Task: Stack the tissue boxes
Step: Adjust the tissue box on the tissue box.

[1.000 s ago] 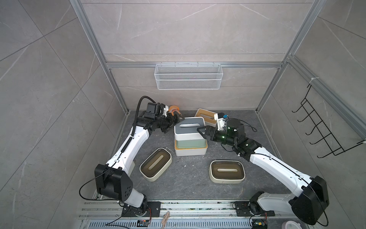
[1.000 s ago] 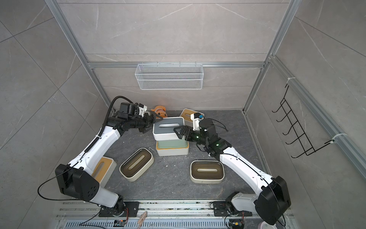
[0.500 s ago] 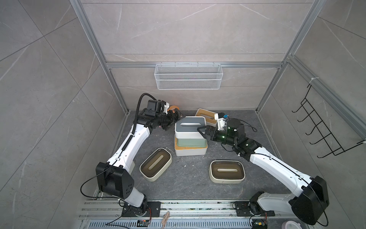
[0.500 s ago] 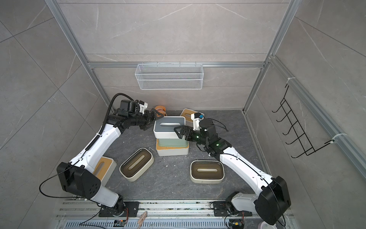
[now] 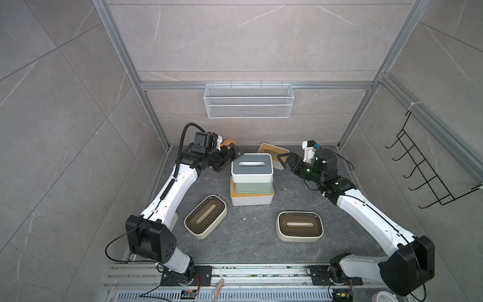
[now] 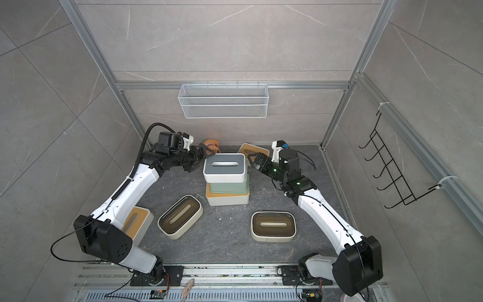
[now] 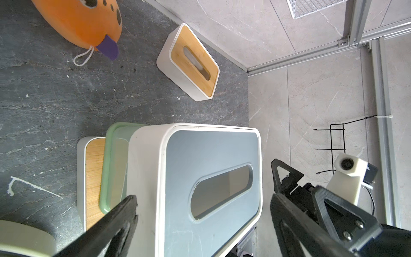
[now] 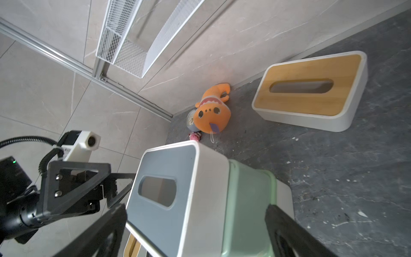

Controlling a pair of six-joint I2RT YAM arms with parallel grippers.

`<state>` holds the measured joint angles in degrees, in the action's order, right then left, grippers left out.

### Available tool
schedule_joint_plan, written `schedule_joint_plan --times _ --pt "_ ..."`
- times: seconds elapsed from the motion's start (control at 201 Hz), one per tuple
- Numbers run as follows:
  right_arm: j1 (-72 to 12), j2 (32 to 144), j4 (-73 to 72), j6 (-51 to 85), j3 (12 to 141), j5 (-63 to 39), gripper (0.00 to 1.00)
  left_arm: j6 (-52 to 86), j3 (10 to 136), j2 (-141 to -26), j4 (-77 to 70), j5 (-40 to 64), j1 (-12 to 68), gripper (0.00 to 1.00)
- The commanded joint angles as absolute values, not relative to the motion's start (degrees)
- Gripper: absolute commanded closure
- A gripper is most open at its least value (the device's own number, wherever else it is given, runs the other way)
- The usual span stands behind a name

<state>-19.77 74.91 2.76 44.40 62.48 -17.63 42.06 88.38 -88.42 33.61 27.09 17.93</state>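
Left gripper [image 5: 234,154] and right gripper [image 5: 282,160], jaws apart, flank grey-lidded white rectangular tissue box [image 5: 252,167], leaving it free atop mint-green plastic box [image 5: 252,188].

Robotics lab test cell dressed like a tiled bathroom corner. Grey marble-look wall panels [image 5: 235,39] sit in aluminium frame bars [image 5: 251,85]. A white wire mesh basket [image 5: 248,100] hangs upper centre and a black hook rack [image 5: 426,157] at right. A left robot arm [image 5: 172,193] and a right robot arm [image 5: 366,211] are bolted to a metal rail [image 5: 248,272] along the bottom edge.
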Motion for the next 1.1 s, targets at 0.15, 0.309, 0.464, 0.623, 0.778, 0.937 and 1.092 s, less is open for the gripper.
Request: schedule_joint_plan --times 0.15,0.309,0.464,0.623,0.778,0.937,1.092 --pt "-17.1 81.9 -6.3 50.1 63.1 -27.8 0.0 38.7 90.3 -87.1 35.1 29.9 17.5 0.04" --pt "-16.7 86.6 -15.1 55.0 62.6 -31.5 0.0 38.8 90.3 -88.2 34.5 30.6 17.5 0.04" --pt "-16.3 91.3 -24.4 60.8 61.8 -33.8 0.0 39.2 90.9 -89.0 34.1 31.1 17.5 0.04" --pt "-14.3 94.1 -30.4 66.9 59.5 -31.3 0.01 39.7 90.8 -89.0 33.6 31.0 17.5 0.04" --pt "-13.7 98.9 -34.8 70.8 59.5 -31.5 0.26 39.7 91.1 -88.9 33.5 30.9 17.4 0.04" --pt "-13.7 100.6 -35.0 70.7 59.0 -31.8 0.58 39.8 91.6 -89.5 33.9 31.4 17.5 0.04" --pt "-13.8 101.1 -34.0 69.0 59.0 -33.4 0.68 40.4 92.1 -90.3 33.2 31.7 17.5 0.04"
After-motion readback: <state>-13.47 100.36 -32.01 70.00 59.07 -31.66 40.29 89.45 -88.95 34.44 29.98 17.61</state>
